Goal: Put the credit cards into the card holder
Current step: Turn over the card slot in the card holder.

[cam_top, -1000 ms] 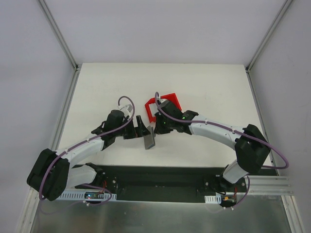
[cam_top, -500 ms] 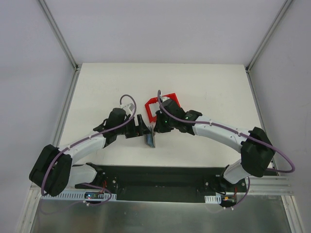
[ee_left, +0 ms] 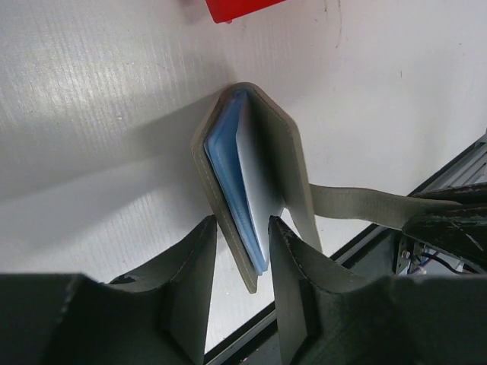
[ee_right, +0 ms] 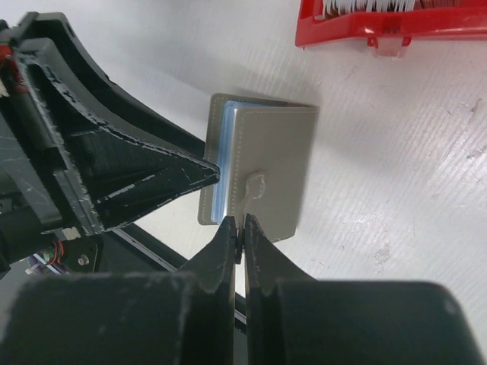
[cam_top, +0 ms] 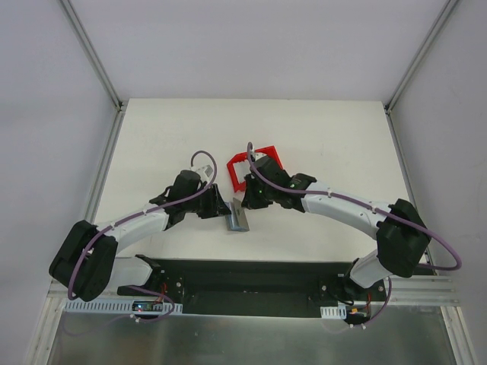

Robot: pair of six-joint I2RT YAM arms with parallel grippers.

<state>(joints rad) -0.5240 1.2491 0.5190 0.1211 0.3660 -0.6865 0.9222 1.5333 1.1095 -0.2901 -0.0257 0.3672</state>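
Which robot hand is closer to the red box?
Right. The right gripper is just on the near side of the red bin, pinching the card holder. The left gripper is a bit farther off, on the holder's left side.

left gripper [ee_left: 243, 228]: moved in rightward | jaws narrowed around card holder [ee_left: 285, 163] edge

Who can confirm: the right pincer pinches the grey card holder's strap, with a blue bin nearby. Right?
No: the bin is red, not blue, as the right wrist view shows. The right pincer does pinch the grey card holder by its strap.
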